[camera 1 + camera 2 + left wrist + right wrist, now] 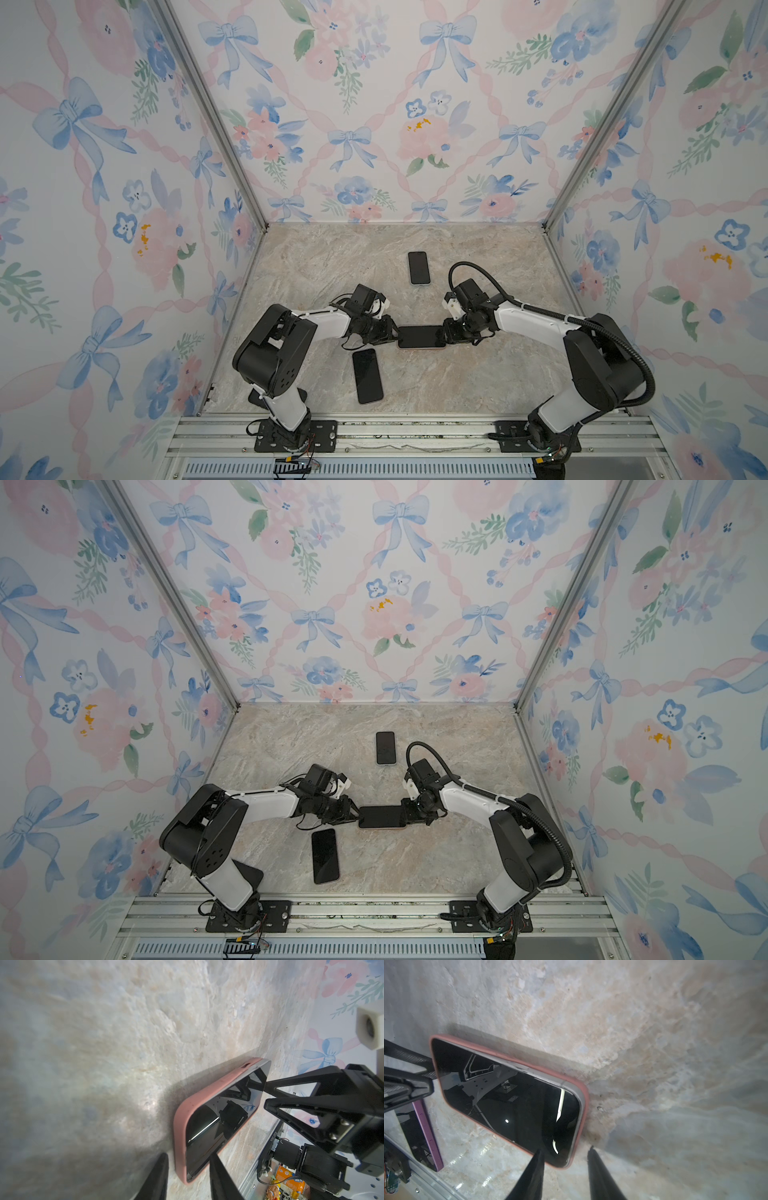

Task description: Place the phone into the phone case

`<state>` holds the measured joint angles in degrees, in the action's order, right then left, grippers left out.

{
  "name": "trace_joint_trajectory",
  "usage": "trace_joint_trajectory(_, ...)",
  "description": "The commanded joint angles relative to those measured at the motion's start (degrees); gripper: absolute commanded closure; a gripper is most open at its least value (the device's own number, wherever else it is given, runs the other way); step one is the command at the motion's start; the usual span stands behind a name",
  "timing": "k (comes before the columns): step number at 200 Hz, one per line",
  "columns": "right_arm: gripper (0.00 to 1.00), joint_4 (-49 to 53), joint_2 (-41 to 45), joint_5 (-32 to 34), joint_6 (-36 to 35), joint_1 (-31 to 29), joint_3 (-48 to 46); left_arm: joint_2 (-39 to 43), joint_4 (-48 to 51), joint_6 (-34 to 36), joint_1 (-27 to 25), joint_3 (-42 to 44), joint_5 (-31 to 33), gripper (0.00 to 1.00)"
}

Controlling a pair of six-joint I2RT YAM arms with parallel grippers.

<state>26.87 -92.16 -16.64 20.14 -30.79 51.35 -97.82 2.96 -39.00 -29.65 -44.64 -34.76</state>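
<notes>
Phone lies in the pink case between both hands, long axis from one hand to the other.

In both top views, phone (421, 336) sits mid-counter (478, 382). Left wrist view: left hand (188, 1165) is part open, holding nothing, straddling the case (180, 1118) end. Right wrist view: right hand (564, 1154) is part open, empty; phone's near corner is not fully seated.

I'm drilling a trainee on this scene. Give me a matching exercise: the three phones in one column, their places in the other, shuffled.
Things:
1. pink-cased phone
2. purple-edged phone
3. pale-edged phone

Places:
A. alone, farthest back
B. between the left claw and right claw
C. lying free, nearest the front

Pairs: 1-B, 2-C, 3-A
</notes>
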Motion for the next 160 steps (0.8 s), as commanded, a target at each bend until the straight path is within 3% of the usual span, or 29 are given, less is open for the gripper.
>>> trace_joint_trajectory(1,0.64,-1.9,-0.7,-2.2,1.0,0.1,-1.1,-1.9,2.0,1.3,-0.7,-1.2,1.0,0.66)
trace_joint_trajectory(48,0.7,-3.3,-1.3,-2.3,2.4,-1.2,-2.9,-2.5,1.9,1.2,-1.3,-2.5,1.0,0.67)
trace_joint_trajectory(118,0.91,-6.4,-2.3,-2.1,4.2,-2.4,-5.8,-3.3,0.7,0.9,-2.0,-2.5,0.8,0.68)
trace_joint_trajectory(160,0.91,-4.7,-0.4,-0.6,4.4,-2.8,-5.6,-1.9,0.7,0.9,-1.6,-1.9,1.4,0.68)
